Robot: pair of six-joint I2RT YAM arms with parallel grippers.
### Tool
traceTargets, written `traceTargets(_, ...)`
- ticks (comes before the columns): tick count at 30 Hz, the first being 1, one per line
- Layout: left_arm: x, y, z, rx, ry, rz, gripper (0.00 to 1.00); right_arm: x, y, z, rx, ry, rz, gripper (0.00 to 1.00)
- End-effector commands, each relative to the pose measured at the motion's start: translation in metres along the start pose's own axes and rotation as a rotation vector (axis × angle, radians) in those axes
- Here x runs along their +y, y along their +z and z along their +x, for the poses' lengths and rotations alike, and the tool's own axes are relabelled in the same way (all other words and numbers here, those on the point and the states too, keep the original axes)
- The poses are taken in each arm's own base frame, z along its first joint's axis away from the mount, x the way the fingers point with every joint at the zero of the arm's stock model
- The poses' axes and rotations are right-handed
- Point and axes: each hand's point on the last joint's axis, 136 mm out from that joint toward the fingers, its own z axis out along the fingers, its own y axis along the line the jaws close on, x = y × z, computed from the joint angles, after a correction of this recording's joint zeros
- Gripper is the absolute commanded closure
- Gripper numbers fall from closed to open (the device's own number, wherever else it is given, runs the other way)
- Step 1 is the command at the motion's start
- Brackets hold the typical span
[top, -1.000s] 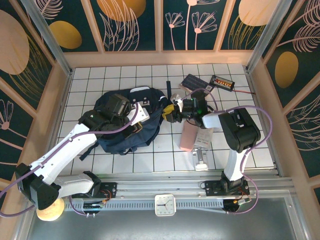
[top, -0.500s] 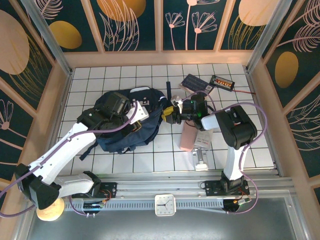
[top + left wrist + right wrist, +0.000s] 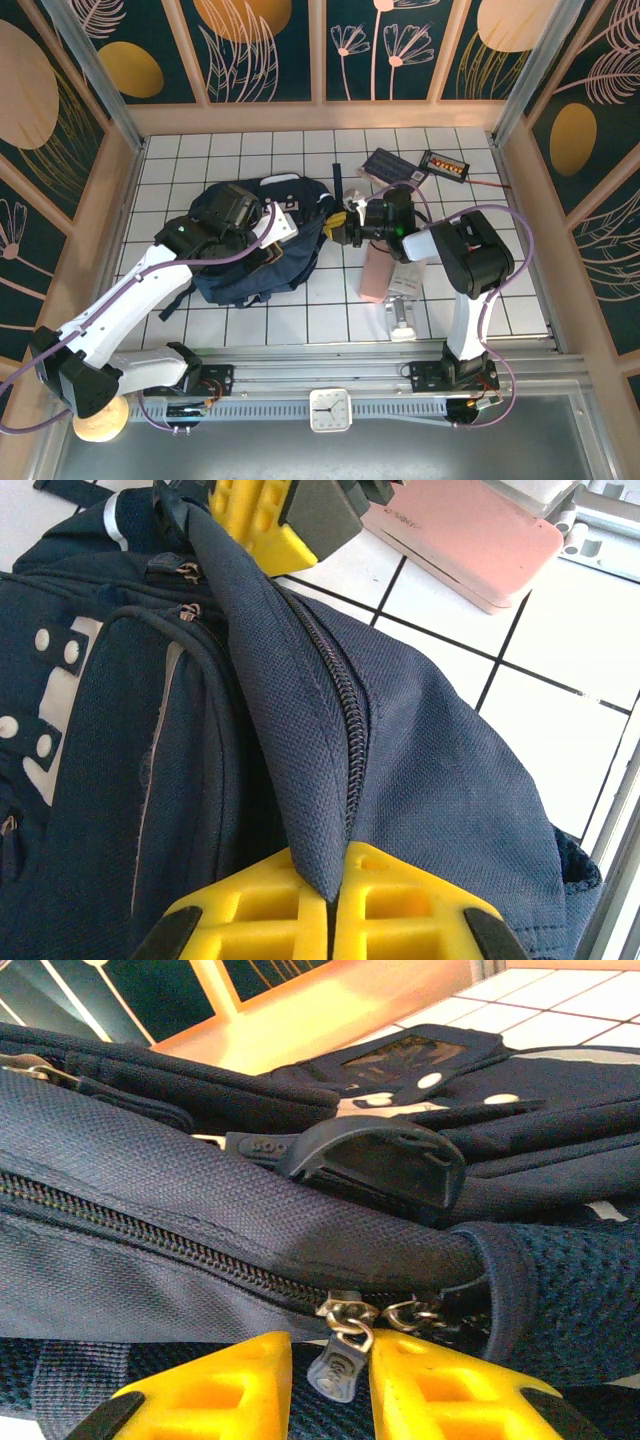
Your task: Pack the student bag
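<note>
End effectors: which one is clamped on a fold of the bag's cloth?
The left end effector, shut on a fold of the navy bag beside its zipper. The right end effector just straddles a zipper pull, fingers apart.

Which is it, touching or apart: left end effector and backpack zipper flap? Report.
Touching. Left wrist view: the left end effector is pinched shut on the backpack's zipper flap, no gap.
</note>
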Motion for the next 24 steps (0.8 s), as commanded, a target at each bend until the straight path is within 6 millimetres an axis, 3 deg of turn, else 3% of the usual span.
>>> traceTargets(1, 0.008, -0.019, -0.023, -0.085, 0.008, -0.043, 1.0, 0.012, 0.003, 0.005, -0.006, 0.001, -0.059, 0.71)
traceTargets(7, 0.011, -0.023, -0.028, -0.096, 0.001, -0.051, 1.0, 0.017, 0.008, 0.01, -0.009, 0.024, -0.082, 0.62)
traceTargets(11, 0.011, -0.023, -0.029, -0.089, 0.001, -0.046, 1.0, 0.014, 0.009, 0.011, -0.02, 0.037, -0.072, 0.62)
traceTargets(16, 0.01, -0.024, -0.028, -0.081, 0.0, -0.039, 1.0, 0.011, 0.008, 0.007, -0.047, 0.033, -0.052, 0.65)
traceTargets(24, 0.009, -0.024, -0.025, -0.074, -0.005, -0.04, 1.0, 0.011, 0.008, -0.003, -0.067, 0.018, -0.055, 0.82)
